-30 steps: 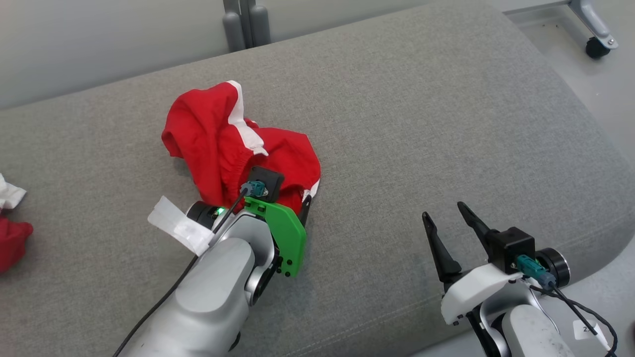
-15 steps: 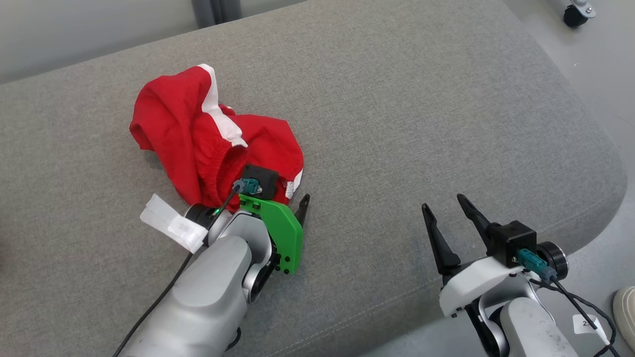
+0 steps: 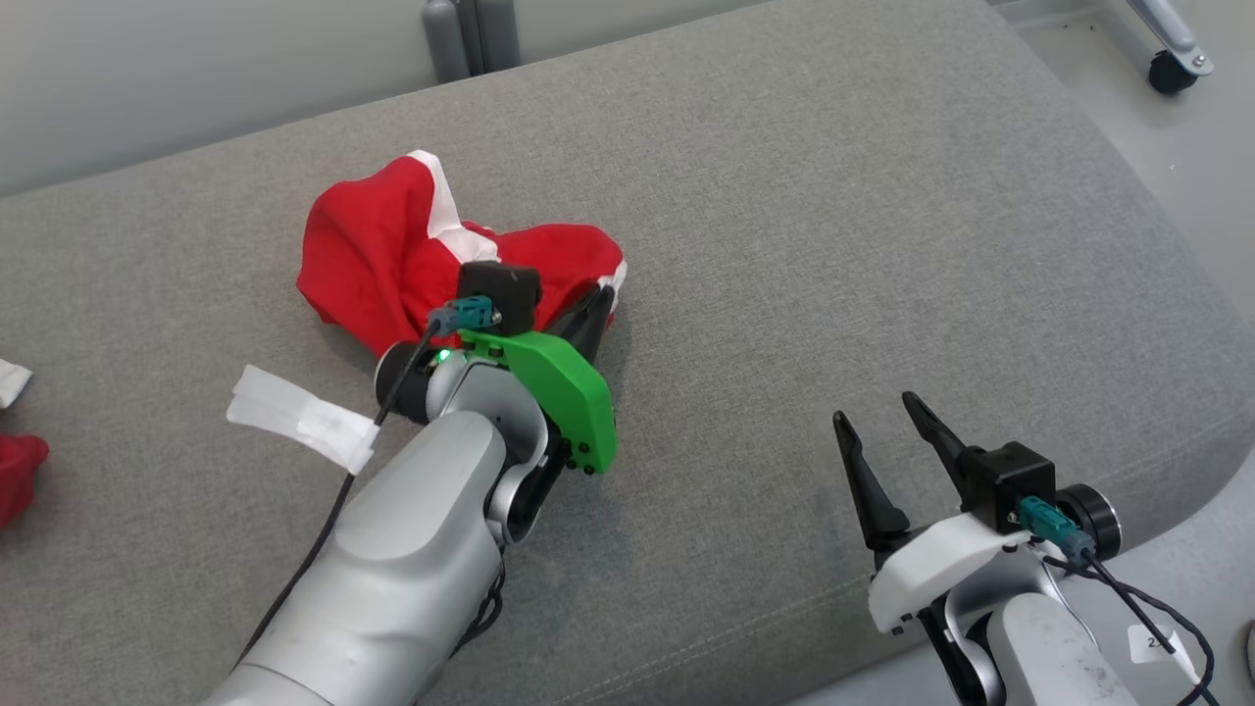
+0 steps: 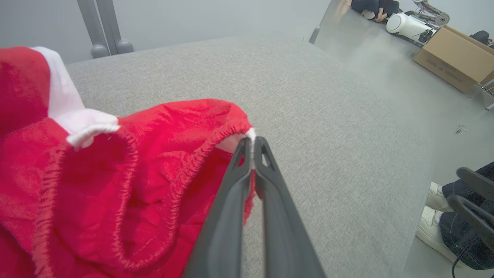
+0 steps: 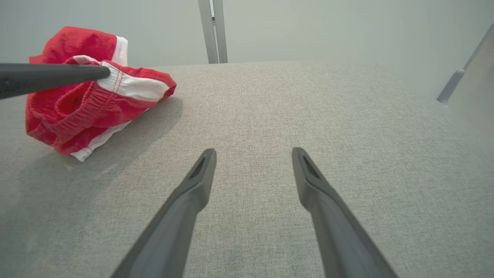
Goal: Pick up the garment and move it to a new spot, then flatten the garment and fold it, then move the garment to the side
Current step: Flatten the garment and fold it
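Observation:
The garment (image 3: 373, 255) is a crumpled pair of red shorts with white stripes and an elastic waistband, lying on the grey padded surface (image 3: 833, 245). My left gripper (image 3: 598, 299) is shut on its right edge. In the left wrist view the two fingers (image 4: 239, 185) pinch the white-trimmed waistband corner of the garment (image 4: 135, 173), with the tips of the gripper (image 4: 251, 141) pressed together. The right wrist view shows the garment (image 5: 88, 104) at the upper left, with the left gripper (image 5: 102, 71) reaching onto it. My right gripper (image 3: 875, 412) (image 5: 252, 152) stands open over bare fabric, well to the garment's right.
Another red and white cloth (image 3: 15, 471) lies at the left edge. A white tag (image 3: 294, 417) hangs from the left arm's cable. Grey posts (image 3: 471, 39) stand behind the surface, a caster wheel (image 3: 1167, 74) at the top right. A person's shoes (image 4: 434, 216) and a cardboard box (image 4: 455, 58) are on the floor.
My left gripper has shut on the garment's right edge and pulled it up and away, so that side is raised. The camera has shifted. The right gripper holds its place, open.

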You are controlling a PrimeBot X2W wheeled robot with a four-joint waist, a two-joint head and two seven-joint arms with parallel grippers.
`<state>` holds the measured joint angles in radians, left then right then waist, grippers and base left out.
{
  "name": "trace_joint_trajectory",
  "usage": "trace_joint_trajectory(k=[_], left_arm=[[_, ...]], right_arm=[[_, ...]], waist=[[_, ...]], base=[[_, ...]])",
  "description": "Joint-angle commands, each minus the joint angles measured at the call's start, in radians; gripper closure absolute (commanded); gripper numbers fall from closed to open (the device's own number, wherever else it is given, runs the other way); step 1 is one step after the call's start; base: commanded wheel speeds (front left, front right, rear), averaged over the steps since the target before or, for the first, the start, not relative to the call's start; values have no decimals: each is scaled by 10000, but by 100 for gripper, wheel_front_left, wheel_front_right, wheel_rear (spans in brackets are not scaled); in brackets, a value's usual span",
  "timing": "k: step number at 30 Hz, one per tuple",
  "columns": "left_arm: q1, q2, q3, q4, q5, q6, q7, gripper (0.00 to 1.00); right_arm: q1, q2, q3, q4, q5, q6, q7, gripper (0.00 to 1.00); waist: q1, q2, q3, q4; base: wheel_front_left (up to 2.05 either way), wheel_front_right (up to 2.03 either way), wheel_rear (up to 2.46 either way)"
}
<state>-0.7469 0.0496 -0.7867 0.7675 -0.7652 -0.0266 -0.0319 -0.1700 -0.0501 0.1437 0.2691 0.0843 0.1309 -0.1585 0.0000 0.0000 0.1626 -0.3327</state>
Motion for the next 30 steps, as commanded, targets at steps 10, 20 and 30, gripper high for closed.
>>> trace_joint_trajectory(k=[10,20,30], left_arm=[[-1323,26,302,-1325,-105,12,-768,100],[-2540,75,661,-2113,-321,274,-465,100],[-178,1087,628,-1652,-1308,1053,1316,100]], right_arm=[[420,-6,-12,7,-180,-3,187,0],[703,-4,73,-133,-193,-3,329,0],[782,-9,-97,-371,-158,-3,373,0]], waist=[[0,0,-907,445],[0,0,-1326,628],[0,0,-1139,1117]], base=[[0,0,0],[0,0,0],[0,0,0]])
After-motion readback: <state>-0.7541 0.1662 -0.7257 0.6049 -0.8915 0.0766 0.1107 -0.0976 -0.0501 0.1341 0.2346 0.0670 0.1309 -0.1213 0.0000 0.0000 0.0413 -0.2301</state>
